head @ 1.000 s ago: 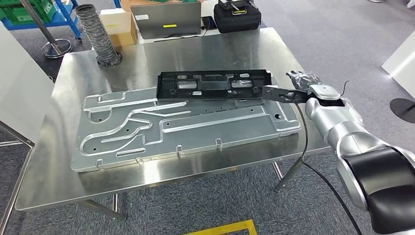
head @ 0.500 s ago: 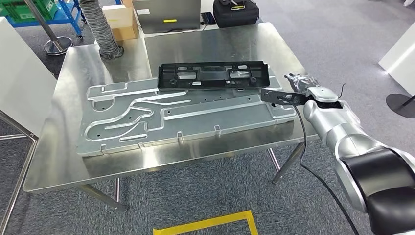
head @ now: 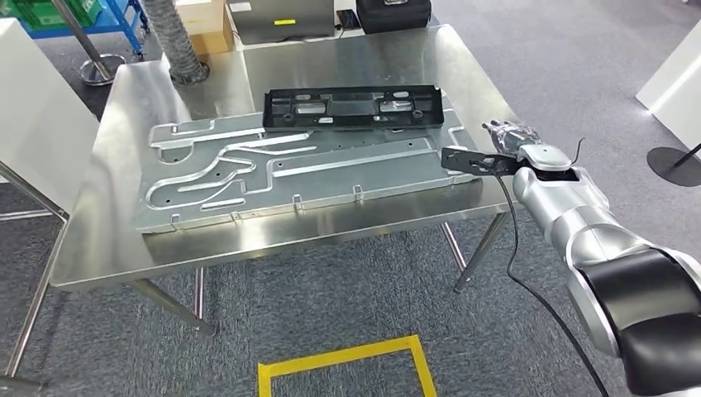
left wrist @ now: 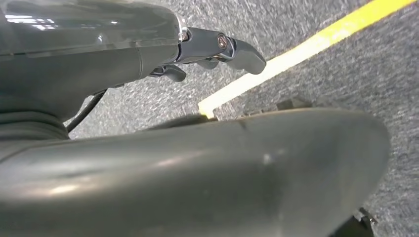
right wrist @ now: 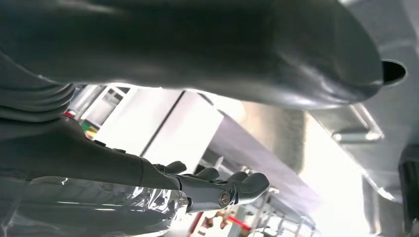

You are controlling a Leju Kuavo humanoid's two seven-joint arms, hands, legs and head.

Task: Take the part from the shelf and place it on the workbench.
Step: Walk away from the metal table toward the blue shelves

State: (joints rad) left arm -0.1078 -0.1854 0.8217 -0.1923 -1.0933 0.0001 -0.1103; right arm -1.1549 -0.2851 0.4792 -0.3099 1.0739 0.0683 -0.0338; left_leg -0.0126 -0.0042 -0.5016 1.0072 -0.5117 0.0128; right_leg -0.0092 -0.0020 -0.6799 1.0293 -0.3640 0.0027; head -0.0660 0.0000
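The long black plastic part lies flat along the far edge of the aluminium fixture plate on the steel workbench. My right hand hovers beside the workbench's right edge, apart from the part, with nothing in it. In the right wrist view its dark fingers stretch out, holding nothing. My left hand hangs over the grey carpet with its fingers loose and holds nothing.
A grey ribbed hose, a cardboard box, a grey case and a black bag stand behind the workbench. White panels stand at the left and right. Yellow floor tape marks the carpet in front.
The whole picture has shifted: the camera has drawn back and the workbench sits further away. My right hand, which was at the part's right end, is now apart from it.
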